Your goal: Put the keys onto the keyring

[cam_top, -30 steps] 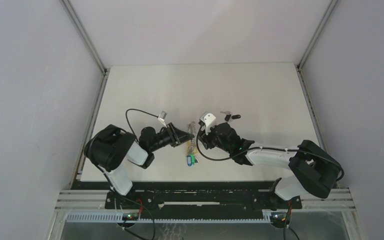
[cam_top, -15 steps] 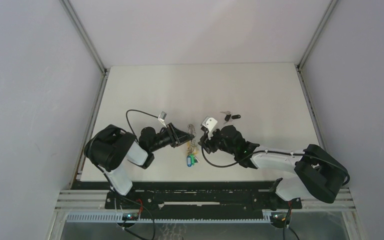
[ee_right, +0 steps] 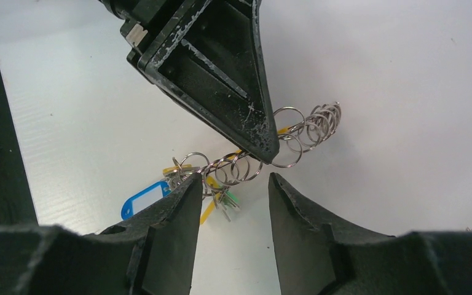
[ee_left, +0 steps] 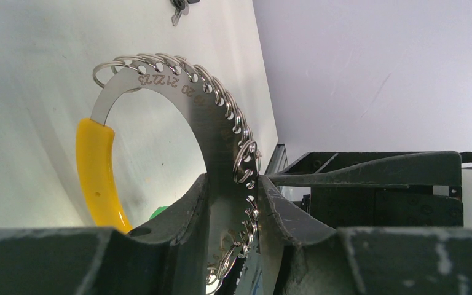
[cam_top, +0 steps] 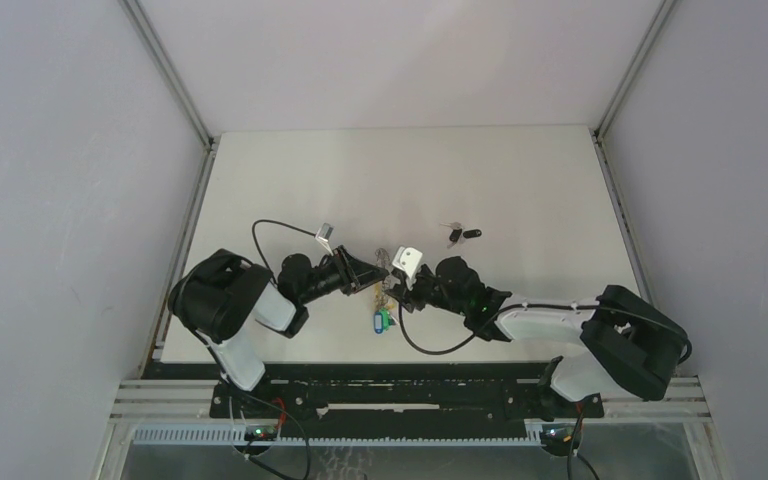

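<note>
The keyring (ee_left: pixel 178 98) is a flat silvery arc strung with many small rings, with a yellow grip (ee_left: pixel 98 172). My left gripper (ee_left: pixel 232 181) is shut on it and holds it on edge above the table (cam_top: pixel 380 272). In the right wrist view its rings (ee_right: pixel 310 126) stick out past the left finger (ee_right: pixel 221 74). Keys with a blue tag (ee_right: pixel 142 198), a green tag (ee_right: pixel 231 200) and a yellow tag (ee_right: pixel 208 212) hang from its lower end (cam_top: pixel 382 320). My right gripper (ee_right: pixel 230 184) is open and empty, just right of the ring (cam_top: pixel 401 287). A black key (cam_top: pixel 465 235) lies apart on the table.
The white table (cam_top: pixel 520 180) is walled by grey panels on the left, back and right. The left arm's cable (cam_top: pixel 280 228) loops above its wrist. The black key also shows at the top of the left wrist view (ee_left: pixel 181 6).
My right gripper has moved left and slightly nearer, away from the black key and up close to the keyring. The left gripper has held still with the ring.
</note>
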Robot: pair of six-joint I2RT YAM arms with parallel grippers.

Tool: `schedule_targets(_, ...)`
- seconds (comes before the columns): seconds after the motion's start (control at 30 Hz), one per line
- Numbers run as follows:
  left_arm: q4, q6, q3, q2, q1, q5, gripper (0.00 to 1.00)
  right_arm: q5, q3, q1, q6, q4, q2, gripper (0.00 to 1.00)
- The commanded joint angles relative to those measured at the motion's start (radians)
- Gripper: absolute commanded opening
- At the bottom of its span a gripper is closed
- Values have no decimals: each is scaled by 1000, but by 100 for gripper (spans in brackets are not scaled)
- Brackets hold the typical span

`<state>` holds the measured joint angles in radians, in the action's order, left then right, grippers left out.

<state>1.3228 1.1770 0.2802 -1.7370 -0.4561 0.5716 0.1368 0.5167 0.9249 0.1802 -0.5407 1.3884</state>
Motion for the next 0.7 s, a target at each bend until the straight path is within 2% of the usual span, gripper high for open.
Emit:
schedule_targets(0.0,70,23,-8,1,-2,10,8,4,8,18,46,-61,21,43)
schedule_targets(0.43,69,30,-5,-1,-3,18,8,-137,16,47,79,-106,74,39)
schedule_targets(0.67,71,29,-4,-8,-3,27,7,-189,16,48,80,-120,46,32)
